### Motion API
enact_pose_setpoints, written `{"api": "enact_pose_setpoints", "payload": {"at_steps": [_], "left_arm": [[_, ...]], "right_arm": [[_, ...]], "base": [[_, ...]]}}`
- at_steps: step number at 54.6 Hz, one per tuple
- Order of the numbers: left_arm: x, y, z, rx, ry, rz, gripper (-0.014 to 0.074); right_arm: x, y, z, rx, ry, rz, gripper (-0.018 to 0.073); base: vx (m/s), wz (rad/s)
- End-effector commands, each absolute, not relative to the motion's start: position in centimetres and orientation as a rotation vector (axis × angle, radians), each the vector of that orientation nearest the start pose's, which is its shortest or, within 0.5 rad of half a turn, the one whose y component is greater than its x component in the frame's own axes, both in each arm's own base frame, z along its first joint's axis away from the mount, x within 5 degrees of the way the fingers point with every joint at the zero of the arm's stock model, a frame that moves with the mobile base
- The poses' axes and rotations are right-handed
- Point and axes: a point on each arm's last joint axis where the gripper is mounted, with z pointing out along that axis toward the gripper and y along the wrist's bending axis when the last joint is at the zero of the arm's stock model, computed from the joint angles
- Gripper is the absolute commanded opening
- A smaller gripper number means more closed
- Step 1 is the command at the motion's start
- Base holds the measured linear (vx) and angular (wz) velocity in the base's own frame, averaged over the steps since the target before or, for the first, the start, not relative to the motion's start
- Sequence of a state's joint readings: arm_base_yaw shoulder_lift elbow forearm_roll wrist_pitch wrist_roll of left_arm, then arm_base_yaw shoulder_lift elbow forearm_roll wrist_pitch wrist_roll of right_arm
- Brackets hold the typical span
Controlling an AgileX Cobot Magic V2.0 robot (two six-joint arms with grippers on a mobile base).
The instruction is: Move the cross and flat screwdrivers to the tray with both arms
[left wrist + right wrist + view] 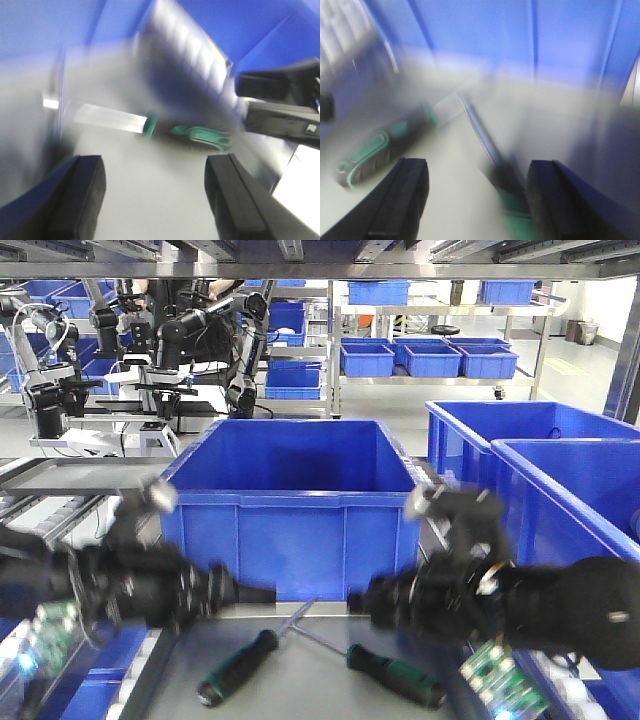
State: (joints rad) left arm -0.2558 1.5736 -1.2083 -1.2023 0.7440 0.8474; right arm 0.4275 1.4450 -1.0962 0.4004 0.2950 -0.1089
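Looking down from your front camera, both screwdrivers lie on the grey tray (300,680), shafts crossing near 12 o'clock: the left screwdriver (237,667) has its handle toward 7 o'clock, the right screwdriver (397,675) toward 5 o'clock. Your left gripper (155,200) shows fingers spread, nothing between them. Your right gripper (477,200) is likewise spread and empty, hovering over a handle. Both wrist views are motion-blurred. A blue crate (290,505) sits behind the tray.

Black arms (130,585), green circuit boards (500,680).
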Motion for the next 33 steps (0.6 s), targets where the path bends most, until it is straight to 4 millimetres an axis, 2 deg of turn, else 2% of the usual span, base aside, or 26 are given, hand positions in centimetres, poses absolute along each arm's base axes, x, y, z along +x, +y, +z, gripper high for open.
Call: {"api": "enact_pose_setpoints", "payload": {"at_steps": [1, 6, 11, 33], "left_arm": [[31.1, -13.8, 37.3, 0.349, 1.951, -1.007, 0.0552], [30.7, -13.2, 39.4, 0.31, 1.871, -0.951, 0.0552], [30.4, -12.7, 40.4, 0.275, 1.831, -0.912, 0.0552], [30.5, -12.7, 40.3, 0.266, 1.831, -0.904, 0.0552]], "right_arm": [[28.7, 13.6, 36.6, -0.167, 1.887, 0.552, 0.0506], [28.0, 13.2, 38.0, -0.152, 1.819, 0.556, 0.0506], [27.6, 13.0, 38.6, -0.151, 1.801, 0.56, 0.0506], [27.6, 13.0, 38.5, -0.155, 1.809, 0.561, 0.0506]], "base": [[0.0, 0.0], [0.0, 0.0], [0.0, 0.0], [0.0, 0.0]]}}
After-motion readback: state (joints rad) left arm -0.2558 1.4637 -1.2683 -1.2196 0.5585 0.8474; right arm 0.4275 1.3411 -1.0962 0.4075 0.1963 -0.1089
